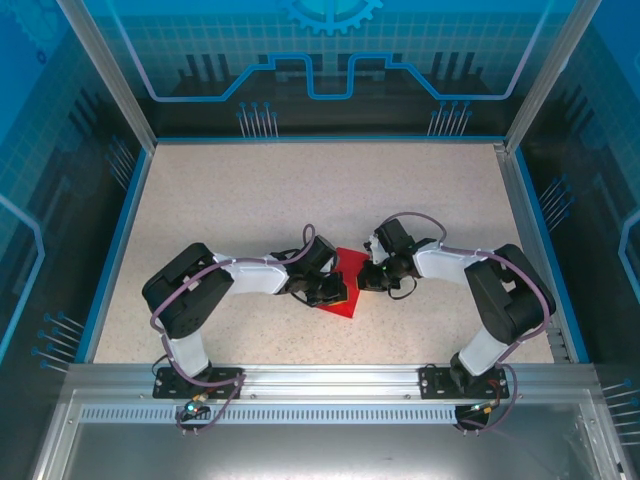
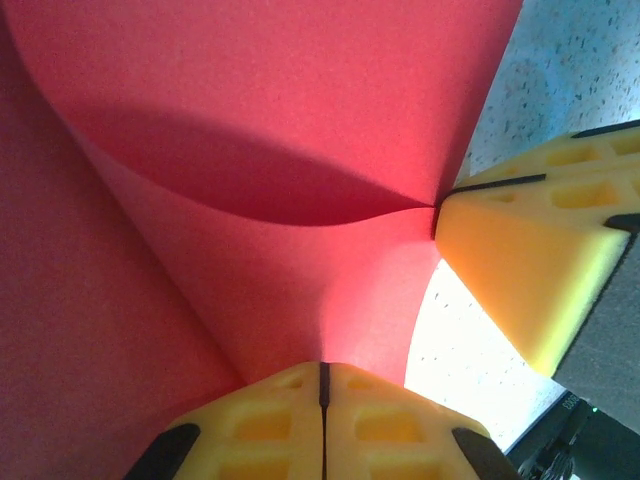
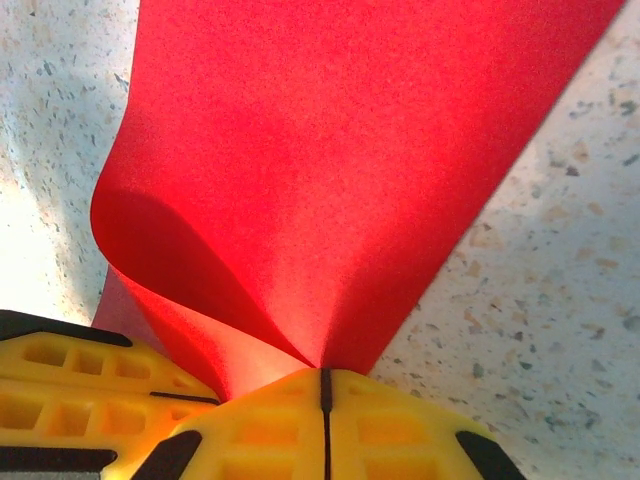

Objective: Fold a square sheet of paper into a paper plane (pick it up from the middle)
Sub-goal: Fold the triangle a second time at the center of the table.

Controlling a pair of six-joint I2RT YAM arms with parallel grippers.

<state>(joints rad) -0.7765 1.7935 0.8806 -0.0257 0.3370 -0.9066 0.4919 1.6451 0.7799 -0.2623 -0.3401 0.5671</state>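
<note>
The square sheet of paper [image 2: 250,100] is thin, light and floppy, so I think it should be held softly near a fold. The left gripper [image 2: 322,400] and right gripper [image 3: 322,400] have their jaws pressed together at the bottom of the frame, each pinching the paper.

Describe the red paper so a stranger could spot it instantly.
Start at the speckled table, then its middle, where the left gripper and right gripper meet. The sheet of paper is pinched by both: the only bright red thing, thin and curling.
</note>
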